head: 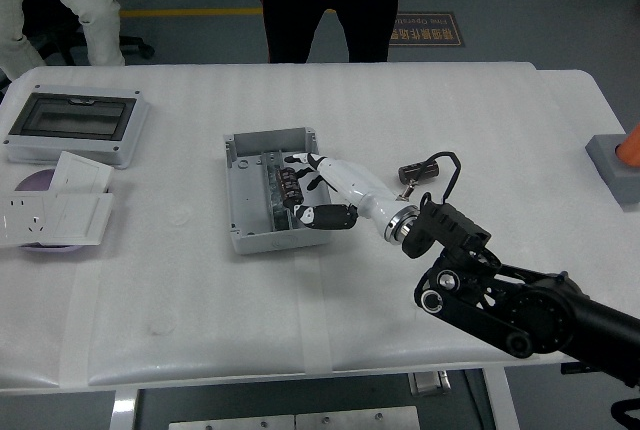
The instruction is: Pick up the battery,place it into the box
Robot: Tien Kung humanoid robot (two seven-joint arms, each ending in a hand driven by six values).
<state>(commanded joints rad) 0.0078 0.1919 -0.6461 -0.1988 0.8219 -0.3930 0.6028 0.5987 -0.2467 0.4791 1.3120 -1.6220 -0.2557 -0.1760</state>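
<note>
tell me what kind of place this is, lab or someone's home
Most likely a robotics lab or workshop, not a home: a white padded work table, electrical parts such as a grey junction box and a breaker enclosure, and a floor with yellow line marking.

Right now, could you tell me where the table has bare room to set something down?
The near strip in front of the grey box is bare, as is the far right stretch of the table. The left end is crowded: the covered enclosure and socket plates. The right hand reaches into the right part of the box.
</note>
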